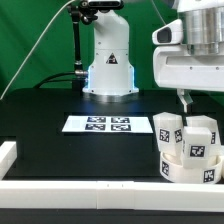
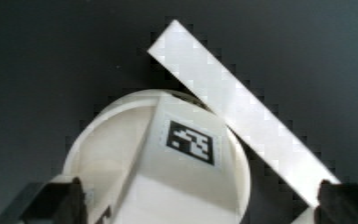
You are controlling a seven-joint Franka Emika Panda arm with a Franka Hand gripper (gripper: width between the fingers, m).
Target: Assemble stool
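Note:
The white stool parts stand at the exterior view's lower right. The low round seat (image 1: 190,166) carries tags on its side, and three chunky legs (image 1: 167,129) (image 1: 203,131) stand upright on it. My gripper (image 1: 185,100) hangs just above them, over the gap between the legs. In the wrist view a rounded white stool part with a square tag (image 2: 190,140) lies right below, reaching down between my dark fingertips (image 2: 59,200). The gripper (image 2: 202,208) is open, and a gap shows between the part and the other finger. It holds nothing.
The marker board (image 1: 97,124) lies flat mid-table in front of the robot base (image 1: 108,60). White border rails run along the front (image 1: 90,196) and the exterior view's left (image 1: 8,152). A rail (image 2: 238,100) passes diagonally close beside the stool part in the wrist view.

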